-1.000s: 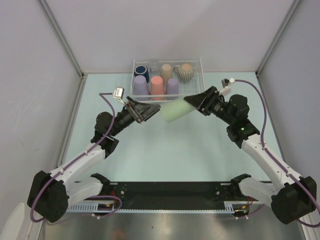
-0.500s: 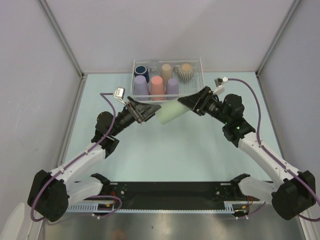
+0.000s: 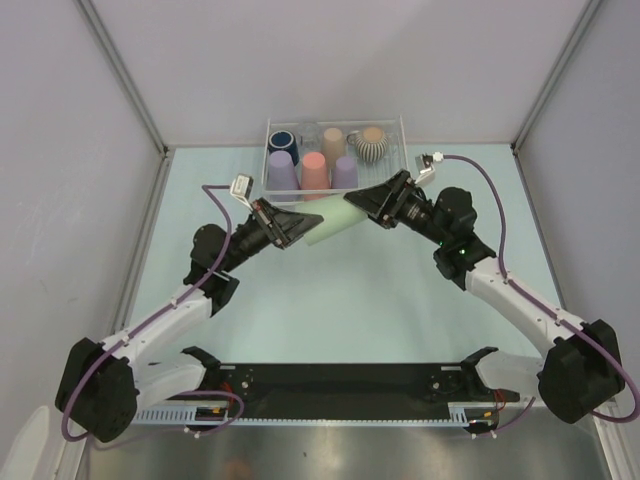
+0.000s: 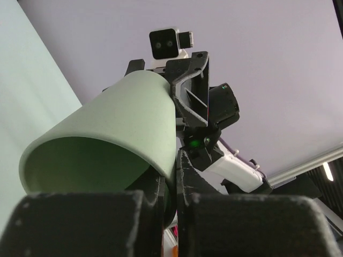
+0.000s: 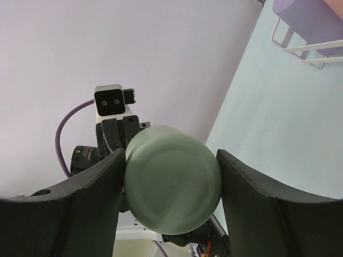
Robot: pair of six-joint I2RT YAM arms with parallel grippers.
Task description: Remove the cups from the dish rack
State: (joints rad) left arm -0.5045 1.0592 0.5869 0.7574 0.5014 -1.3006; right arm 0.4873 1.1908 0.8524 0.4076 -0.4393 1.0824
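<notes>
Handover risk: the pale green cup (image 3: 335, 222) hangs above the bench (image 3: 350, 320) near the dish rack (image 3: 403, 140), rim pinched by your left fingers (image 4: 236, 225), base clamped between your right fingers (image 5: 262, 203); pulling apart before one releases could drop it.

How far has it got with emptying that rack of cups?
Barely begun. Done: no cup has been set on the table yet. In hand: one green cup is out of the rack, gripped in mid-air by the left claw at its rim and the right claw at its base, like a handover. Left: seven cups sit in the rack.
</notes>
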